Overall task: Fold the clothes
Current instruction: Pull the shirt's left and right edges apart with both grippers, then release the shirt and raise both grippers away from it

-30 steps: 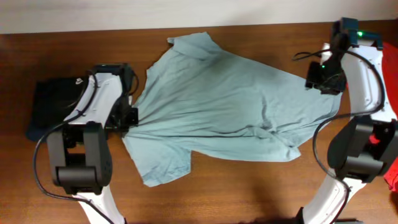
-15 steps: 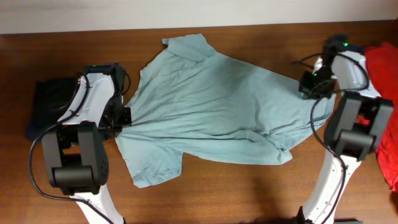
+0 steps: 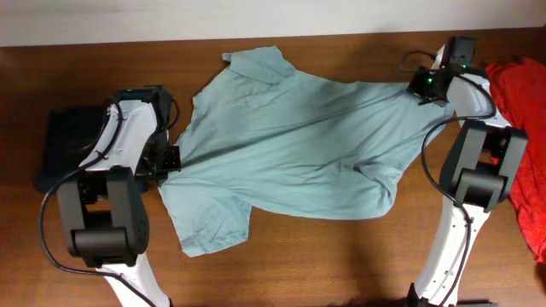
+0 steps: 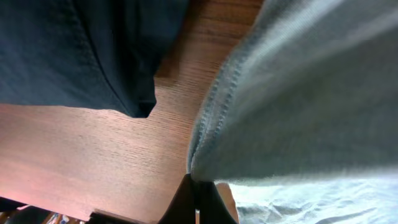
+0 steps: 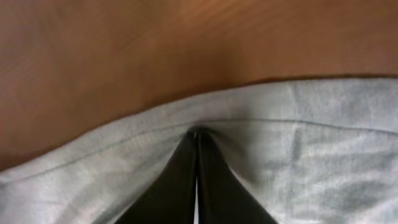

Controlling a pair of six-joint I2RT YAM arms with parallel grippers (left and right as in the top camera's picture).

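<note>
left gripper (image 3: 171,160) pinching shirt (image 3: 290,145) edge | right gripper (image 3: 424,85) pinching opposite hem | shirt spread on desk (image 3: 341,256) between both, long axis gripper-to-gripper | each arm nearest its own end; fold likely crosses that axis

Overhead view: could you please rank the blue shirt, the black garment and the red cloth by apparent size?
1. Blue shirt, clearly the largest.
2-3. Red cloth and black garment: too close to rank. The cloth is cut off by the frame edge and the garment is partly hidden.
</note>
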